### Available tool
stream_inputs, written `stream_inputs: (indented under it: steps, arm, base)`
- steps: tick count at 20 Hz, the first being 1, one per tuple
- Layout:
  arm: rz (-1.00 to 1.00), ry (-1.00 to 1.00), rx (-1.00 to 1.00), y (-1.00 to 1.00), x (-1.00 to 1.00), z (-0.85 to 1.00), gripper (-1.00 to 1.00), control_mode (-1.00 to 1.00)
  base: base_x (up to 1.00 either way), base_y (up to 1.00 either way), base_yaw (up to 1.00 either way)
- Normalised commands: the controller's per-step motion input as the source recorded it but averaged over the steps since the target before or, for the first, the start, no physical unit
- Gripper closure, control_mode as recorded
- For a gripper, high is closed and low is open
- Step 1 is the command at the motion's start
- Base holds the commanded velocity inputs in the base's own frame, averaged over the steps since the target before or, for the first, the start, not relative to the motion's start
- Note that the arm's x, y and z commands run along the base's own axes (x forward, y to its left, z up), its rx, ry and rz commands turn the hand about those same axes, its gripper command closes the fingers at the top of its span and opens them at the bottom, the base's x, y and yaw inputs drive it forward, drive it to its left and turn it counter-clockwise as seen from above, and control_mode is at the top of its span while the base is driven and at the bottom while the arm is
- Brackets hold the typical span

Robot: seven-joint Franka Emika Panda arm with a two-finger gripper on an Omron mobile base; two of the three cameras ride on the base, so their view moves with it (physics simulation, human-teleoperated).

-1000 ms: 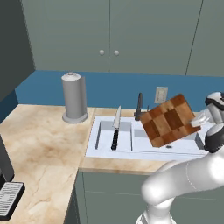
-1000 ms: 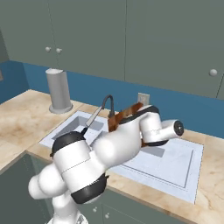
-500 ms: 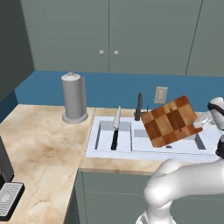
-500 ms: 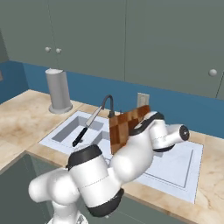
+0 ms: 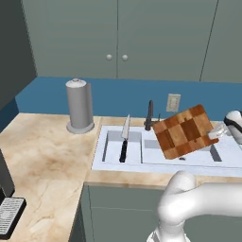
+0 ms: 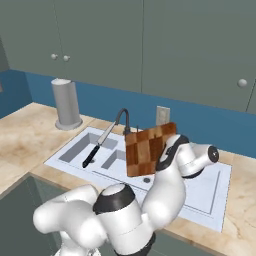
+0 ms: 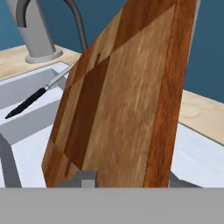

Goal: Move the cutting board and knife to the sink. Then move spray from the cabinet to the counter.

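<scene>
The knife [image 5: 125,140] already lies in the sink [image 5: 100,160]. The cutting board [image 5: 185,132] hangs tilted above the basin at the tool [image 7: 127,179], and the grip is clenched. Judging by this, the board's drop is the step in hand; next comes the cabinet and the spray.

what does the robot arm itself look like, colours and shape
The arm is glossy white, built of fat rounded segments like bent tubes. Dark, near-black bands ring its joints, clearest at the wide collar near the base and the ring by the wrist. The hand end is a white rounded cap with a small dark disc. No cables or markings show.
</scene>
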Motion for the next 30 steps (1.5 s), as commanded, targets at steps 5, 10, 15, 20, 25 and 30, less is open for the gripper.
stream_inputs:
  steps: [5, 10, 15, 20, 25, 30]
  arm:
    - [0.00, 0.00, -0.06, 0.65, -0.02, -0.87, -1.00, -1.00]
    - [0.00, 0.00, -0.01, 0.45, -0.25, -0.40, -1.00, -1.00]
    - [0.00, 0.00, -0.02, 0.58, -0.61, -0.01, -1.00, -1.00]
    - [0.00, 0.00, -0.04, 0.77, -0.39, -0.04, -1.00, -1.00]
    - [0.00, 0.00, -0.03, 0.70, -0.22, -0.09, -1.00, -1.00]
    - [0.02, 0.00, -0.02, 0.60, -0.01, -0.24, -1.00, -1.00]
  base:
    - [0.00, 0.00, 0.00]
    - [0.00, 0.00, 0.00]
    - [0.00, 0.00, 0.00]
    - [0.00, 0.00, 0.00]
    - [0.00, 0.00, 0.00]
    - [0.00, 0.00, 0.00]
